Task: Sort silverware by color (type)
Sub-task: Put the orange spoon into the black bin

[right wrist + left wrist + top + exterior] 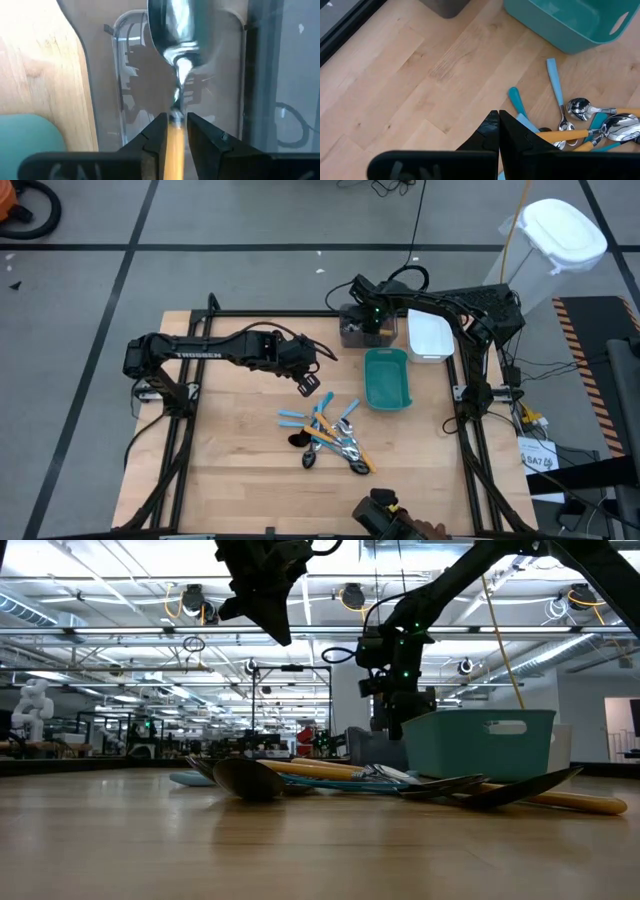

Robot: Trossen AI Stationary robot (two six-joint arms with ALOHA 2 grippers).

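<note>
An orange-handled spoon [175, 75] hung between the fingers of the right gripper [175, 131], its silver bowl pointing away from the wrist over the inside of the gray bin [356, 328]. The fingers [156, 131] stood narrowly apart on either side of the orange handle, close against it; whether they gripped it or had just let go could not be told. The white bin [428, 336] sat just beside this gripper, and the teal bin [387, 378] lay near it, toward the table's middle.

The rest of the silverware [328, 436] lay in a loose pile on the wooden table [230, 480]: light-blue handles, orange handles with silver heads, and dark spoons, overlapping one another. The left gripper [309, 383] hovered above the table just beside that pile, its fingers pressed together and holding nothing.
</note>
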